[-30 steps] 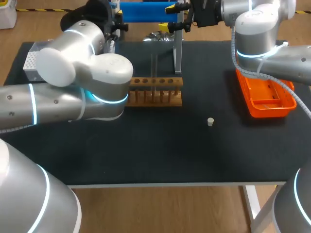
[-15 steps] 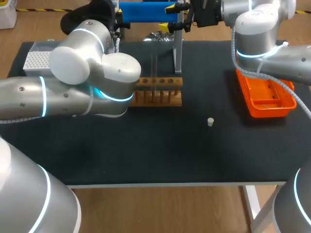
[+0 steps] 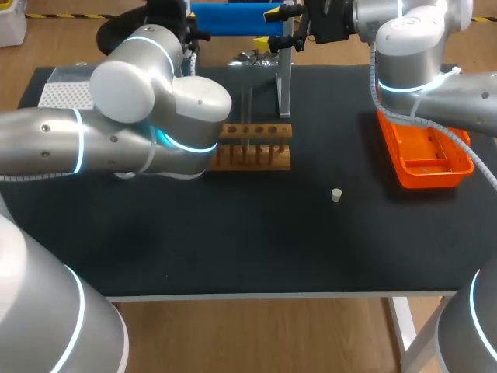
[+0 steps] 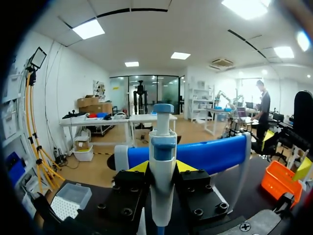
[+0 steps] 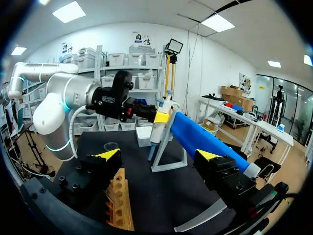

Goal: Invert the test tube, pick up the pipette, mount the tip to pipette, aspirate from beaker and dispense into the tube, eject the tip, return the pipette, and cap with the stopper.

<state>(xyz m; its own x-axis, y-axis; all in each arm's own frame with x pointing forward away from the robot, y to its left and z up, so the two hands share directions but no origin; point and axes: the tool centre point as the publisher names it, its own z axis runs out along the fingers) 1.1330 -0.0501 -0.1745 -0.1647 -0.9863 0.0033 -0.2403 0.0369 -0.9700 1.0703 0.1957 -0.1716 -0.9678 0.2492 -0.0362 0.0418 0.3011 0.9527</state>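
Gripping: my left gripper is closed on the pipette, with a black finger block pressed to each side of its body and the yellow tips showing just behind it.
Pipette, look: a slim white barrel standing upright, with a blue band near the top and a blue push-button on a thin white stem. Its lower end drops out of sight below my wrist.
Pipette, place: at the back of the table, close against the blue bar of the stand. I cannot tell whether it hangs on the bar or is clear of it.
Left arm: comes in from the left, with the elbow over the table by the rack's left end and the wrist up at the far edge.
Right gripper: open, yellow tips wide apart, nothing between them. It is held high at the back beside the stand's upright, facing my left gripper.
Rack: wooden, with a row of holes, mid-table in front of the stand.
Test tube: clear and faint, upright in the rack.
Stopper: a small pale plug alone on the black tabletop, well apart from the rack.
Tip box: white with a perforated top, at the back left, partly hidden by my left arm.
Tray: orange, on the right side beneath my right arm.
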